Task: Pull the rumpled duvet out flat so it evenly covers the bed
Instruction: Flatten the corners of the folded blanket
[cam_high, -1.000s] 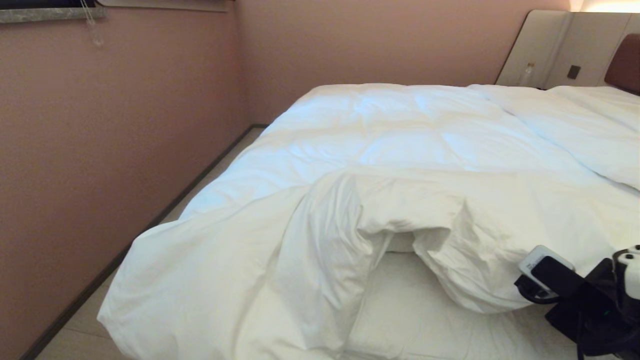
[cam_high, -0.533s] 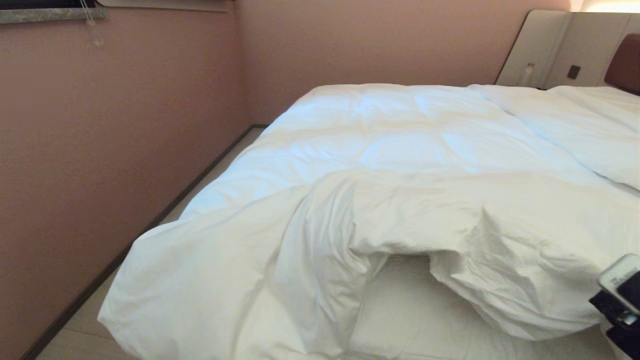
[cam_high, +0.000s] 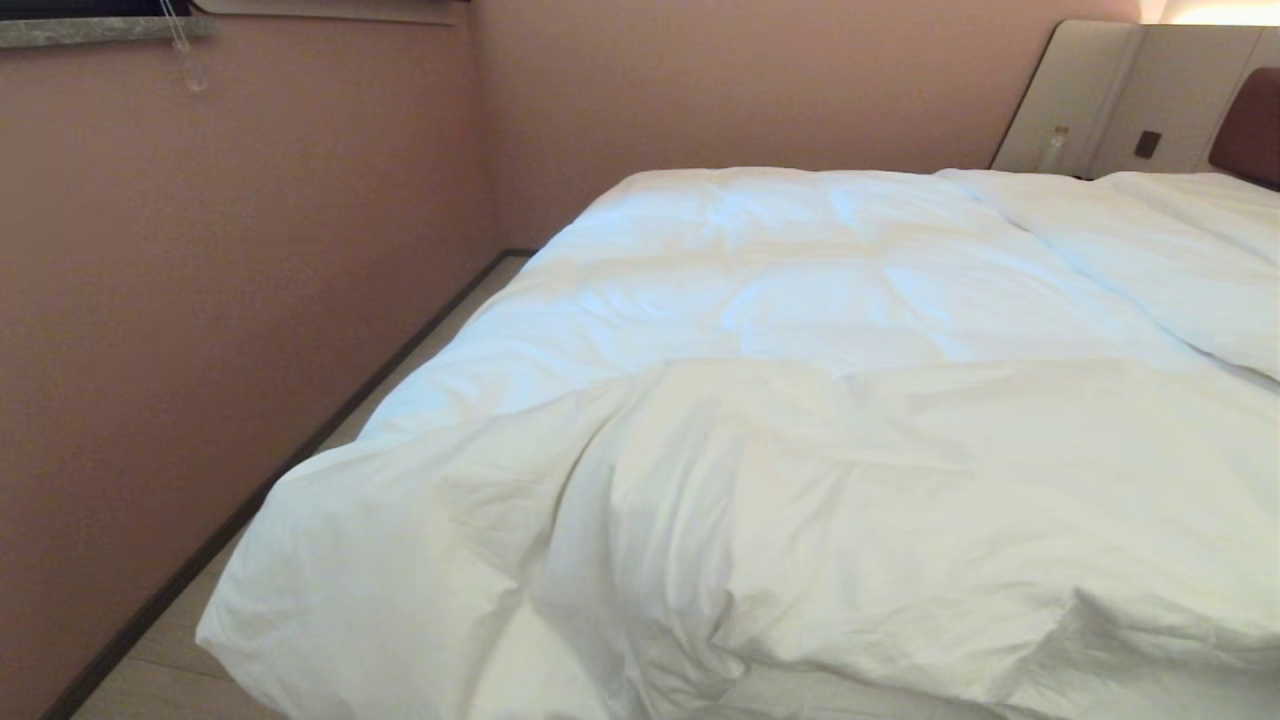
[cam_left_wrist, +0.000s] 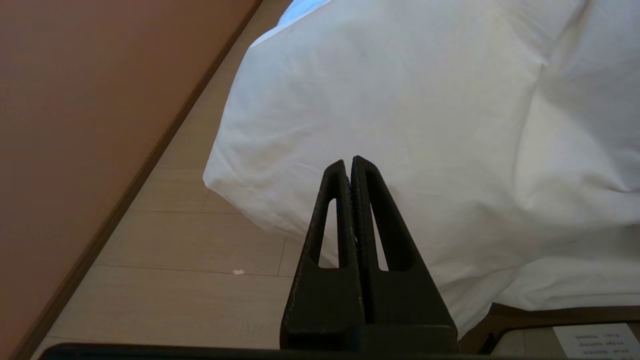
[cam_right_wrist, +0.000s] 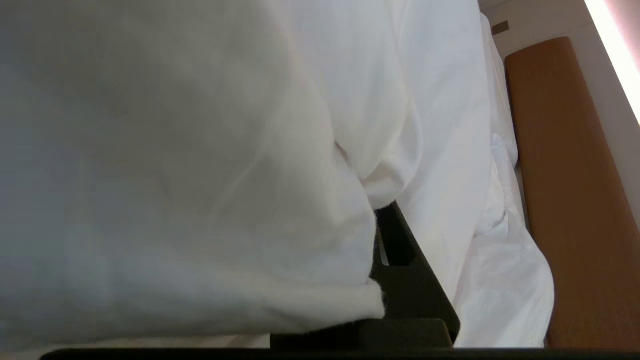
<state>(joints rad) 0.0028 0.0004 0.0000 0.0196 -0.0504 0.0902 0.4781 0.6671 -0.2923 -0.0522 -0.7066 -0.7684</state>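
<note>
The puffy white duvet (cam_high: 800, 330) lies over most of the bed, whose brown headboard (cam_high: 1250, 125) shows at the far right. Its near edge is still creased and bunched at the foot. Neither arm is in the head view. In the right wrist view my right gripper (cam_right_wrist: 380, 207) is shut on a fold of the duvet (cam_right_wrist: 175, 175), which drapes over and hides one finger; the other black finger (cam_right_wrist: 405, 260) shows. My left gripper (cam_left_wrist: 348, 162) is shut and empty, parked low by the duvet corner (cam_left_wrist: 400, 100) that hangs at the foot.
A pink wall (cam_high: 200, 300) runs along the bed's left side, with a narrow strip of pale floor (cam_high: 440, 340) between. White pillows (cam_high: 1190, 260) lie by the headboard. A small bottle (cam_high: 1052, 148) stands at the beige panel. The bed's brown base (cam_left_wrist: 550, 312) shows under the hanging corner.
My right arm has drawn back out of the head view at the lower right. The folded-back duvet edge came with it toward the foot and now covers the bare sheet.
</note>
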